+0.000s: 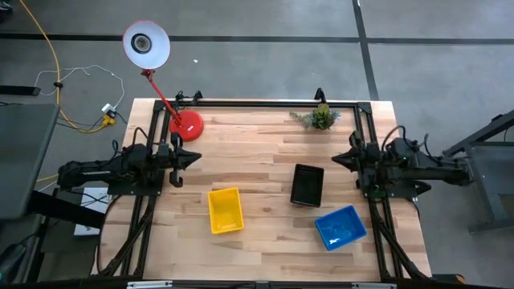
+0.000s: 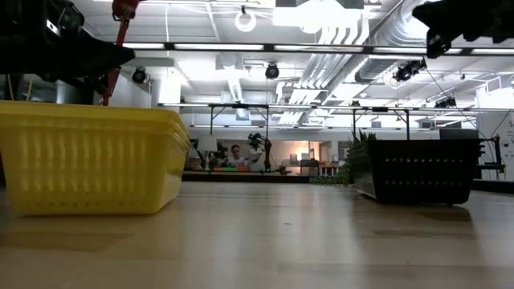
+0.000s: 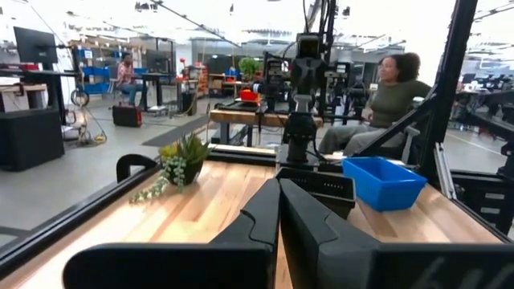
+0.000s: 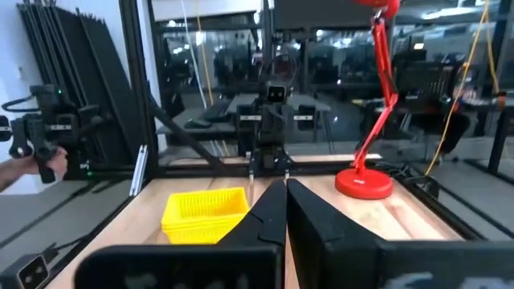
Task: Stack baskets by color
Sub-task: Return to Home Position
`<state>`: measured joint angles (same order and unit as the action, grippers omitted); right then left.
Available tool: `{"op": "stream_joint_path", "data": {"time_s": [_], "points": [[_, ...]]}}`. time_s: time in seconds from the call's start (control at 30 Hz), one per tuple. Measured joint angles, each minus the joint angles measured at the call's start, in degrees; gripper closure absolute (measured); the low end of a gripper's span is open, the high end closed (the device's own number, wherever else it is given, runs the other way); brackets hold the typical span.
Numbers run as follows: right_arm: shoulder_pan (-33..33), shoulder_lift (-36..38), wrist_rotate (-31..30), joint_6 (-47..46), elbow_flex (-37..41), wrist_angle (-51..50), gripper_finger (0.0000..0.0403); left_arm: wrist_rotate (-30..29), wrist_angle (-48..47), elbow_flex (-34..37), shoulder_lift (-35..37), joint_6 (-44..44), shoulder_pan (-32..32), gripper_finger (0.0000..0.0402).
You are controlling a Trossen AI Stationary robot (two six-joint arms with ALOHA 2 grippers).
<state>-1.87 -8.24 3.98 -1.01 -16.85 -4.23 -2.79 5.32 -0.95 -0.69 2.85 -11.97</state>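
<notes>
Three piles, yellow baskets (image 1: 226,210), black baskets (image 1: 307,185), blue baskets (image 1: 340,227); all apart from closed left hand (image 1: 191,158), closed right hand (image 1: 339,159).

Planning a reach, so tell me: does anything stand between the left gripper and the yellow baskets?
Nothing visible: only bare table lies between the left gripper and the yellow baskets.

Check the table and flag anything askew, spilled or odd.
Nothing is spilled or damaged. The blue stack sits skewed to the table edge, near the right arm. The black stack is slightly turned and the yellow stack is nearly square. The left gripper and right gripper are shut, at the table's sides.
</notes>
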Motion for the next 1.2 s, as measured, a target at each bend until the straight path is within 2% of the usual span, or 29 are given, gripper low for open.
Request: {"op": "stream_joint_path", "data": {"time_s": [0.17, 0.37, 0.5, 0.77, 0.93, 1.2], "points": [[0.0, 7.9, -0.8, -0.1, 5.4, -0.2, 0.0403, 0.0, 0.0, 0.0, 0.0, 0.0, 0.0, 0.0401], [0.0, 7.6, -0.4, 0.4, 11.2, 4.5, 0.0403, -0.1, 0.0, 0.0, 0.0, 0.0, 0.0, 0.0401], [0.0, 7.7, 1.0, 1.5, 16.2, 11.8, 0.0403, -0.4, 0.1, 0.0, 0.0, 0.0, 0.0, 0.0401], [0.1, 7.5, 0.6, 7.2, 16.3, 10.0, 0.0403, -0.5, -0.5, 0.0, 0.0, 0.0, 0.0, 0.0401], [0.1, 7.5, 0.5, 7.1, 16.3, 5.7, 0.0403, -0.6, -2.2, 0.0, 0.0, 0.0, 0.0, 0.0401], [0.1, 7.4, 0.3, 7.1, 16.3, 5.7, 0.0403, -0.5, -4.5, 0.2, -0.3, 0.0, 0.0, 0.0401]]}}
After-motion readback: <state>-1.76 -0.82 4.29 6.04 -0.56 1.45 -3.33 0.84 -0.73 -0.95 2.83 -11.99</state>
